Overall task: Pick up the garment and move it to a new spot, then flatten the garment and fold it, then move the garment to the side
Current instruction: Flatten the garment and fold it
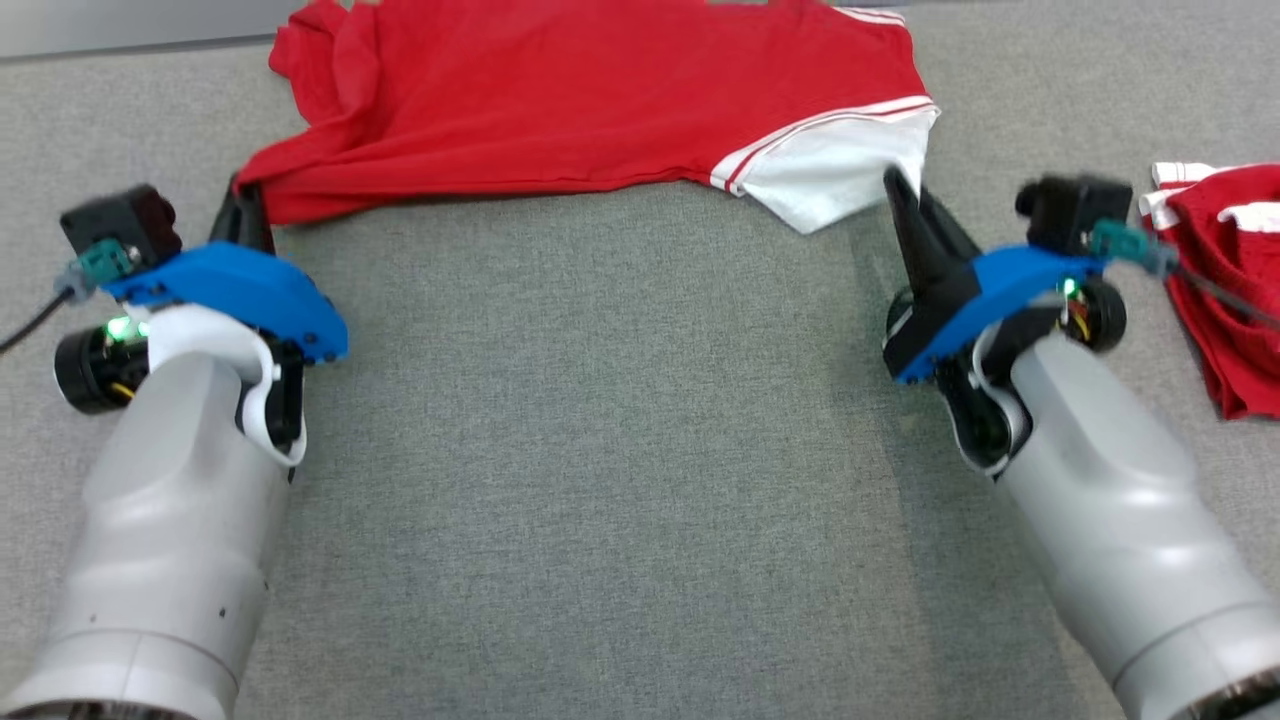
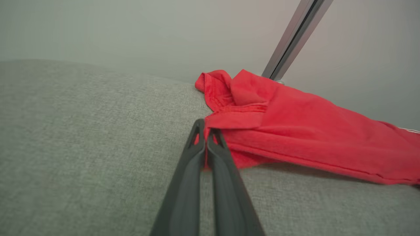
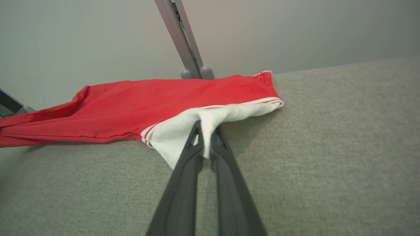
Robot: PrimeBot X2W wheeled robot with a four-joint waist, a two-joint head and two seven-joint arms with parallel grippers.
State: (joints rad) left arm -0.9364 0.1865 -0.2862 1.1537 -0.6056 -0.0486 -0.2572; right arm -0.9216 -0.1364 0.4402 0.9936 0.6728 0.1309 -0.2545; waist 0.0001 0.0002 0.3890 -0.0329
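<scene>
Two grippers pinch a red cotton shirt with a white striped sleeve point(image 1: 560, 100) lying across the frame's top: left gripper point(image 1: 245, 205) closed on its red corner, right gripper point(image 1: 905, 200) on the white sleeve. Drawing both evenly down-frame, fabric taut, should flatten it.

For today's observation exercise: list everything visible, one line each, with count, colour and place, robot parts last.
table: one, grey fabric, under everything
garment: one, red with white panel, far middle of table
second garment: one, red and white, table's right side
metal struts: two, silver, behind far edge
left gripper: one, dark, shut on garment's red corner
right gripper: one, dark, shut on garment's white panel
</scene>
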